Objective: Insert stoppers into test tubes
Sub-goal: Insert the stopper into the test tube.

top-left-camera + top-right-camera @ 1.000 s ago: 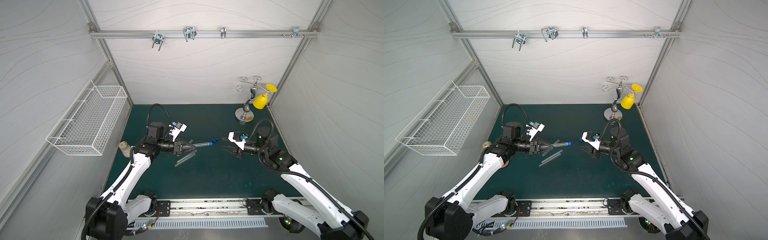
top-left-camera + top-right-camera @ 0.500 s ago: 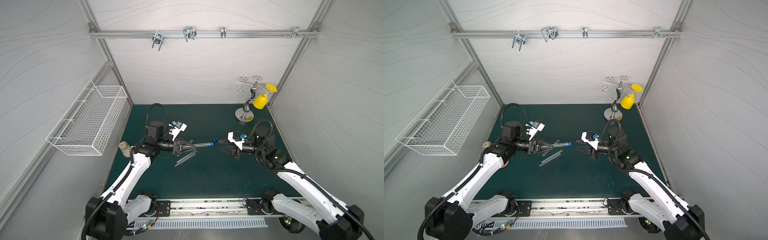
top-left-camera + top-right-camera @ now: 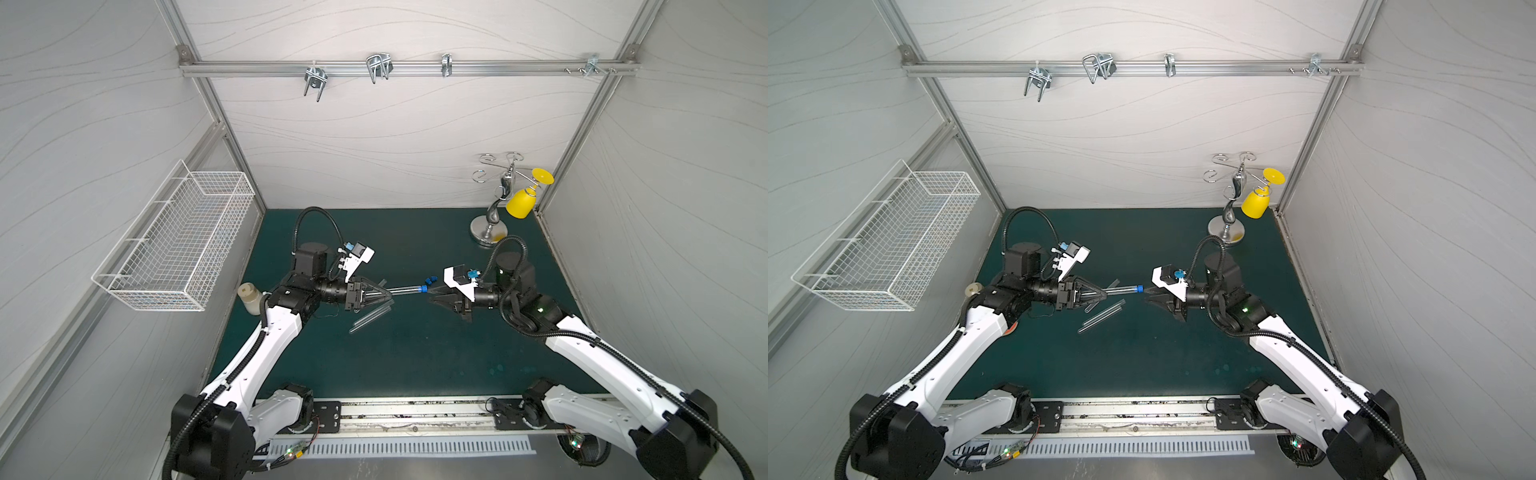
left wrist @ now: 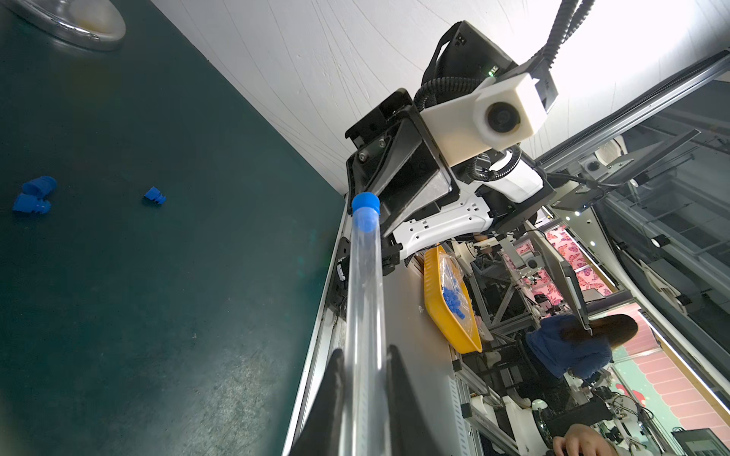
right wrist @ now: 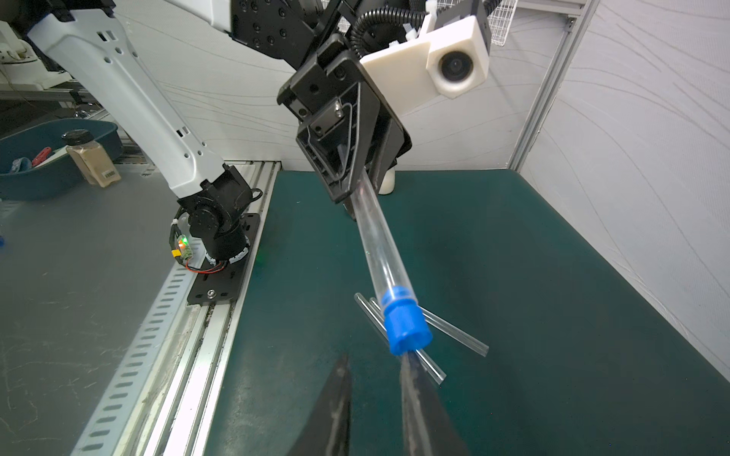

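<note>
Left gripper point(image 3: 390, 294) clamps a clear test tube point(image 3: 405, 289) level above the green mat point(image 3: 415, 357), mouth turned right, apparently for end-on plugging. The blue stopper point(image 5: 407, 327) sits in that mouth. The right gripper point(image 5: 375, 357) stands narrowly parted and empty behind it. Spare stoppers point(image 3: 432, 277) lie just beyond, bare tubes point(image 3: 370, 318) nearer.

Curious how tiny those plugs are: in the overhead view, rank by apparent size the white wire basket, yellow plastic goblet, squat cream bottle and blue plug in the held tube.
Largest first:
white wire basket, though hung nearer the camera
yellow plastic goblet
squat cream bottle
blue plastic plug
</note>
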Robot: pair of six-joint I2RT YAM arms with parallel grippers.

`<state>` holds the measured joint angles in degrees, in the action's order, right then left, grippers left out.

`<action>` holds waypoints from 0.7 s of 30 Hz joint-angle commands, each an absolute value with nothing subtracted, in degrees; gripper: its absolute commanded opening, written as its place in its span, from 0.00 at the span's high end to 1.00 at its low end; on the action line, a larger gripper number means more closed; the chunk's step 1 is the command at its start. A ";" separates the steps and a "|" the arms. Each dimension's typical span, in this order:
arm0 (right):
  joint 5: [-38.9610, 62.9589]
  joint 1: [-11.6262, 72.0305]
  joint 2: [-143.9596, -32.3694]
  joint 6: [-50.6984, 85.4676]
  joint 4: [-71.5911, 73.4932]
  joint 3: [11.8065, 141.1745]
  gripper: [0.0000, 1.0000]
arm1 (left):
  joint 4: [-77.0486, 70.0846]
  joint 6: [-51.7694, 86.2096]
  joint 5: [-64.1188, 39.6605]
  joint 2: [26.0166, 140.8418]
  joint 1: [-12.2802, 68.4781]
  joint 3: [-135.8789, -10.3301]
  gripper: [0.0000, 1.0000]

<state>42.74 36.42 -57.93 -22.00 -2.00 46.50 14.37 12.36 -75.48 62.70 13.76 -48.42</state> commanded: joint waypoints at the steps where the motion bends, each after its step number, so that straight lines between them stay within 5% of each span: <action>1: 44.08 36.83 -58.11 -23.19 -2.04 48.12 0.76 | 12.37 11.79 -76.29 62.18 14.05 -50.10 1.00; 21: 45.68 39.19 -61.20 -24.75 -3.72 51.21 0.83 | 12.39 11.69 -76.53 62.39 14.67 -50.01 1.00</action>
<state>42.61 37.19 -59.99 -22.70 -4.03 49.19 14.59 12.21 -75.42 62.70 13.80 -48.42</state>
